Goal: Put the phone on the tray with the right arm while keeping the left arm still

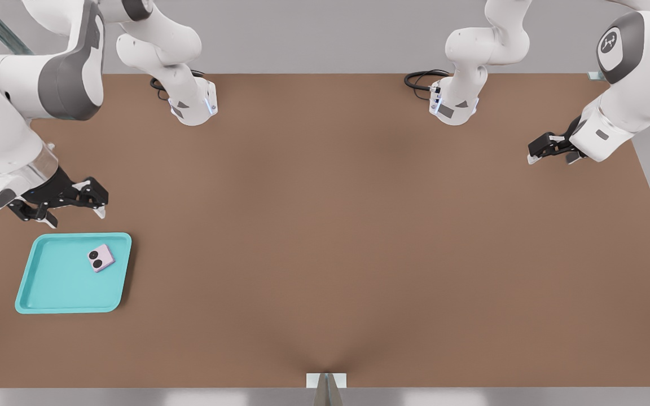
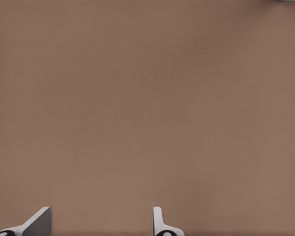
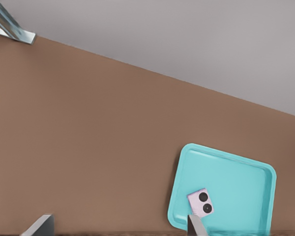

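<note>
The pale pink phone (image 1: pixel 101 257) lies flat inside the turquoise tray (image 1: pixel 48 285), near the tray's far right corner in the front view, with its two black lenses facing up. The right wrist view shows the phone (image 3: pixel 201 202) resting in the tray (image 3: pixel 236 179) as well. My gripper (image 1: pixel 75 213) hangs just beyond the tray's far edge at the front view's left, apart from the phone. It is open with nothing between its fingers, and its fingertips (image 3: pixel 196 225) are spread wide in the right wrist view.
Two arm bases (image 1: pixel 192 104) (image 1: pixel 453 104) with black cables stand at the far edge of the brown table (image 1: pixel 325 237). The parked arm's gripper (image 1: pixel 553 149) hovers at the front view's right. A metal bracket (image 1: pixel 326 380) sits at the near edge.
</note>
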`<state>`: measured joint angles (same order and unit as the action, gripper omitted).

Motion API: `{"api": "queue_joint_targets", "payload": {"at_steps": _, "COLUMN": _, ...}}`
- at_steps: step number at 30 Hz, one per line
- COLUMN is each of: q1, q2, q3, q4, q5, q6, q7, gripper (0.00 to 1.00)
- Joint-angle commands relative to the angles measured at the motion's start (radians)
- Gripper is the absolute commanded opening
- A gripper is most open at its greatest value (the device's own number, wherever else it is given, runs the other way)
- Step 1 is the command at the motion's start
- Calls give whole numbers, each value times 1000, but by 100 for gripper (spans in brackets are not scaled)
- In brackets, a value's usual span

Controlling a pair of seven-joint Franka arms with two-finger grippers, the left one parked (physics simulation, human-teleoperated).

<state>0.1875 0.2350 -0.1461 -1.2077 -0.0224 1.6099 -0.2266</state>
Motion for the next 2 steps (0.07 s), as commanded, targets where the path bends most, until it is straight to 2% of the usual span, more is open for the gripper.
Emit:
{"api": "queue_joint_targets", "payload": {"at_steps": 1, "q1": 3, "q2": 18, "q3": -13, "q4": 33, "q5": 1, "q6": -217, "q7": 191, "gripper": 100}}
{"api": "queue_joint_targets", "payload": {"at_steps": 2, "q1": 3, "q2": 18, "q3": -13, "q4": 31, "q5": 1, "q6": -216, "q7": 190, "gripper": 100}}
